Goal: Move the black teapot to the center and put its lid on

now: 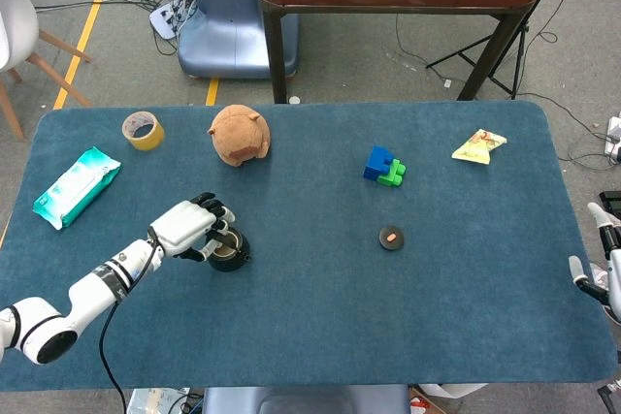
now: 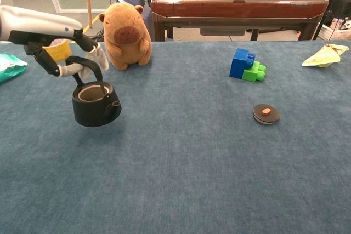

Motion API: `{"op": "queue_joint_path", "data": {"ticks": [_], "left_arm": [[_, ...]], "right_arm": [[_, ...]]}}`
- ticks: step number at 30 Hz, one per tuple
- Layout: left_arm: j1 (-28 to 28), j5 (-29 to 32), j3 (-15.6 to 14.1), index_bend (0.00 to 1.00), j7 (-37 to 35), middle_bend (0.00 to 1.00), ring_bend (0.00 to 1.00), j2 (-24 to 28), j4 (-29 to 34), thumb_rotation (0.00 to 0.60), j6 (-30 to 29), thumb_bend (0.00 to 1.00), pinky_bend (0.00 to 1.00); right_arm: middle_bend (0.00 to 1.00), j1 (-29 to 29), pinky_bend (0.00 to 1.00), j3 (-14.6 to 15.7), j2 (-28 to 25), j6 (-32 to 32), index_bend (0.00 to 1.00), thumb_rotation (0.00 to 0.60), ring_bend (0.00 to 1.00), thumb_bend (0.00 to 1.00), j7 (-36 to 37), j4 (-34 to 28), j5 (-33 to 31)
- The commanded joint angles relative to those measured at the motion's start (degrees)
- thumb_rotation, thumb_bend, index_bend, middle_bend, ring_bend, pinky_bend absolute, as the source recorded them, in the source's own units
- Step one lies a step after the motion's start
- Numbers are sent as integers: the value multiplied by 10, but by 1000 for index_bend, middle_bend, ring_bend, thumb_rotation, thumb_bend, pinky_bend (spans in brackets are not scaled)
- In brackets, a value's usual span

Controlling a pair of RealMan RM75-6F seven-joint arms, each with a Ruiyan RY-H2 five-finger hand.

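Note:
The black teapot [image 1: 229, 255] [image 2: 95, 104] hangs a little above the blue table, lidless, its spout toward the right. My left hand [image 1: 189, 227] [image 2: 77, 58] grips its arched handle from above. The round black lid [image 1: 391, 238] [image 2: 266, 114] with an orange knob lies flat on the table to the right of the middle. My right hand [image 1: 594, 273] shows only at the right edge of the head view, off the table, and its fingers cannot be made out.
A brown capybara plush [image 1: 239, 134] [image 2: 127, 34] sits behind the teapot. Blue and green blocks [image 1: 383, 167] [image 2: 247, 65] lie behind the lid. A yellow wrapper [image 1: 478, 145], a tape roll [image 1: 143, 130] and a teal wipes pack [image 1: 76, 186] lie toward the table's edges.

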State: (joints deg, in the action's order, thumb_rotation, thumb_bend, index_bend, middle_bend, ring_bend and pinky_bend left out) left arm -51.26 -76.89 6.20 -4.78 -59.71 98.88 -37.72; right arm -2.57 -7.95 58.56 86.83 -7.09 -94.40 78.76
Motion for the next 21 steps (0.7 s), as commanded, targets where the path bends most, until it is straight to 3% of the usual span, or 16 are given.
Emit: {"op": "queue_joint_path", "data": {"ticks": [1,10,21], "left_arm": [[-7,-18,12,611,-18,240,135,5,10,600,-3,502,32],[-43,-34,39,612,-24,240,135,-7,25,600,7,502,32],[-95,2,63,612,-12,240,133,-52,0,600,41,502,32]], "right_arm": [[216,-1,146,1,1,-1,118,600,137,347,-3,-2,1],[216,-3,146,2,2,-4,118,600,137,347,-12,-8,1],[216,-1,146,4,3,-7,118,600,137,347,-7,-1,-8]]}}
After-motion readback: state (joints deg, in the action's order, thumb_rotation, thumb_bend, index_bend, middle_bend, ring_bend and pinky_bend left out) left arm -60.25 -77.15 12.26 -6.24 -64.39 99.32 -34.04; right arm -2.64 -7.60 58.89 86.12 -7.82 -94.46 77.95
